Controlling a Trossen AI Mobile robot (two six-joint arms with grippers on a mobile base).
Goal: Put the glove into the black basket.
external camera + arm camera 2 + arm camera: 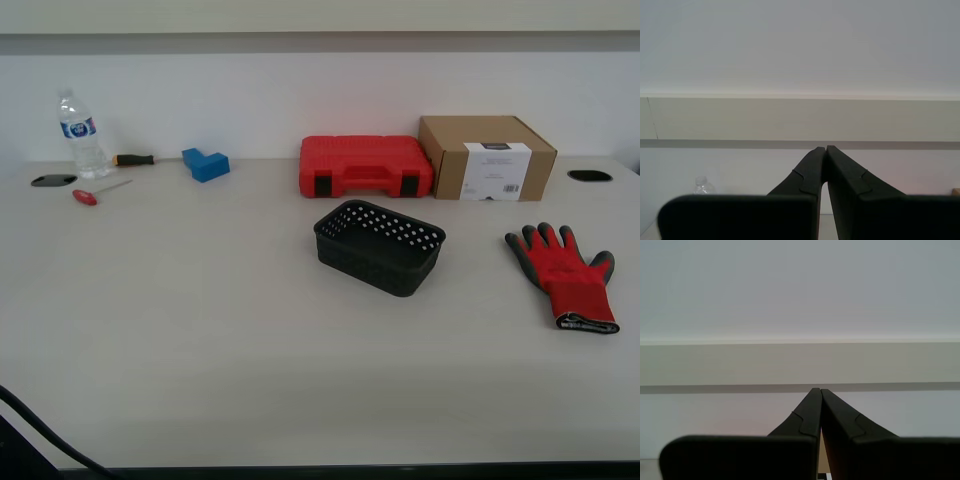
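Note:
The red glove (pixel 565 273) with dark grey fingers lies flat on the table at the exterior view's right, cuff toward the front edge. The black basket (pixel 380 246) stands empty near the table's middle, to the glove's left and apart from it. Neither arm shows in the exterior view. My first gripper (pixel 816 390) is shut with nothing in it and faces the back wall. My second gripper (pixel 825 148) is also shut and empty, facing the wall; a water bottle's cap (pixel 702 185) shows low in its view.
A red plastic tool case (pixel 365 166) and a cardboard box (pixel 487 157) stand behind the basket. A water bottle (pixel 80 135), a blue block (pixel 206 163) and two screwdrivers (pixel 100 189) lie at the back left. A black cable (pixel 45 430) crosses the front left corner.

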